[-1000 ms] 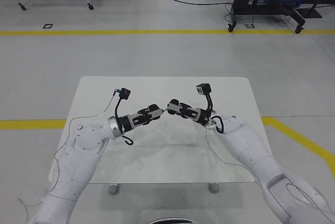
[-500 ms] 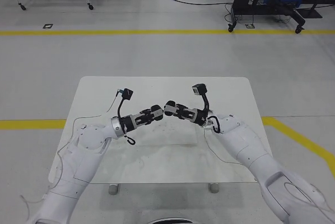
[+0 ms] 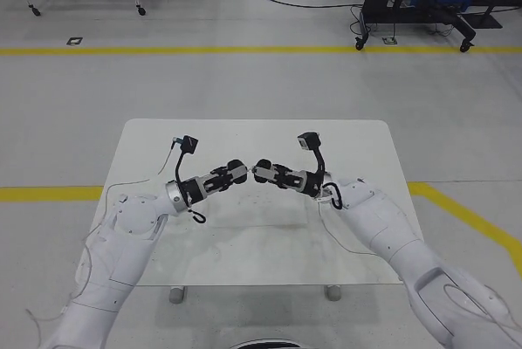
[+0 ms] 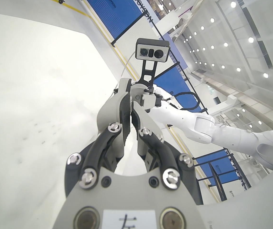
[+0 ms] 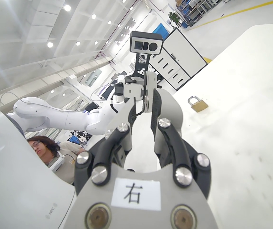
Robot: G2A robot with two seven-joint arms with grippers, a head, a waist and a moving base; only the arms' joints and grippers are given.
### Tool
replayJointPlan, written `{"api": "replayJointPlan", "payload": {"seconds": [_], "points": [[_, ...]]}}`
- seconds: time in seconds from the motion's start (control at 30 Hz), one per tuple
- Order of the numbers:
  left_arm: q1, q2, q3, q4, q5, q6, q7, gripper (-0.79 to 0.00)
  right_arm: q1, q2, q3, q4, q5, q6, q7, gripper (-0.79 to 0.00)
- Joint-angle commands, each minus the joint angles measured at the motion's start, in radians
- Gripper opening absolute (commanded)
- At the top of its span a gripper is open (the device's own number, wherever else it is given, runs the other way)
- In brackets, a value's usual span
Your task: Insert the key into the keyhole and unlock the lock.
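In the middle of the top view, above a white rounded table (image 3: 348, 144), the two grippers are hanging tip to tip. The right gripper (image 5: 144, 103) is letting go of a small silver metal key (image 5: 146, 100) between its fingertips. The left gripper (image 4: 127, 96) is facing it with its fingers pressed together; it seems to be pinching the key. Farther off, a brass padlock with a silver shackle (image 5: 197, 105) is lying on the table, apart from both grippers.
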Motion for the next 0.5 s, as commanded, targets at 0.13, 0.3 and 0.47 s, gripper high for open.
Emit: {"api": "replayJointPlan", "payload": {"seconds": [0.13, 0.3, 0.47], "points": [[0.014, 0.008, -0.008, -0.026, 0.031, -0.01, -0.029, -0.785, 0.018, 0.032, -0.074, -0.011, -0.024, 0.001, 0.001, -0.551], [0.022, 0.016, -0.004, -0.052, 0.079, -0.026, -0.077, -0.785, 0.042, 0.068, -0.141, -0.03, 0.011, 0.0, 0.0, -0.57], [0.03, 0.02, 0.002, -0.06, 0.091, -0.035, -0.08, -0.785, 0.051, 0.1, -0.205, -0.081, 0.076, 0.0, 0.0, -0.637]]}}
